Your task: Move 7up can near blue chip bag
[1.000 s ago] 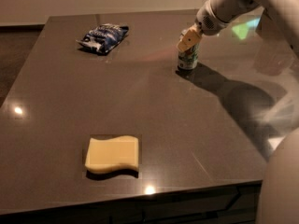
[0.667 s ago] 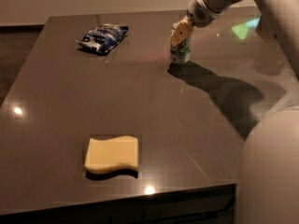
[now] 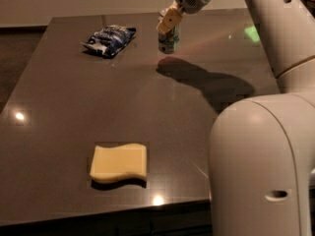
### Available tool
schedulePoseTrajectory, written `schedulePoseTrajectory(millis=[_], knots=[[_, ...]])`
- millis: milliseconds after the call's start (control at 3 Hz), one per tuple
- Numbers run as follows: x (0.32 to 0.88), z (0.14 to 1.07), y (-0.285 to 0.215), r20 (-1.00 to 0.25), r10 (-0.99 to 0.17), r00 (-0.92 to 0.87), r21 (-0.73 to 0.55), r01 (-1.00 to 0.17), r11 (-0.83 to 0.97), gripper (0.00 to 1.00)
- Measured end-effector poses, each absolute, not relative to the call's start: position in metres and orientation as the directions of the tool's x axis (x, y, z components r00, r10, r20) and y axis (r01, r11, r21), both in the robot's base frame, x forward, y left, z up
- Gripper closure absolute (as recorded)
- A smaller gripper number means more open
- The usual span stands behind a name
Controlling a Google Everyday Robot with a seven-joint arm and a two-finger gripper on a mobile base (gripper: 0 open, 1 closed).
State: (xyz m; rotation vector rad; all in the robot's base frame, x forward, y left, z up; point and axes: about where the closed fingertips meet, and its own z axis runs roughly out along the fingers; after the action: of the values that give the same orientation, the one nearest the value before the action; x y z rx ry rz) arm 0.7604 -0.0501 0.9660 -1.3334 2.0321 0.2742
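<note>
The 7up can (image 3: 168, 41) is white and green and hangs upright a little above the dark table, with its shadow on the surface just below it. My gripper (image 3: 169, 21) comes in from the upper right and is shut on the top of the can. The blue chip bag (image 3: 109, 39) lies flat at the far left of the table, to the left of the can with a gap between them.
A yellow wavy sponge (image 3: 118, 162) lies near the front edge of the table (image 3: 59, 107). My white arm and base (image 3: 261, 166) fill the right side of the view.
My gripper has carried the can to the left and farther back across the table, closer to the blue chip bag. The bag and the sponge have not moved.
</note>
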Motion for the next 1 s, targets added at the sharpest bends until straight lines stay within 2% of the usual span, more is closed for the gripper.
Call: schedulePoseTrajectory(millis=[667, 1000], knots=[[0.791, 0.978, 0.003, -0.669, -0.720, -0.183, -0.221, -0.877, 0.427, 1.00], [0.803, 0.969, 0.049, -0.654, -0.728, -0.205, -0.211, -0.875, 0.436, 1.00]])
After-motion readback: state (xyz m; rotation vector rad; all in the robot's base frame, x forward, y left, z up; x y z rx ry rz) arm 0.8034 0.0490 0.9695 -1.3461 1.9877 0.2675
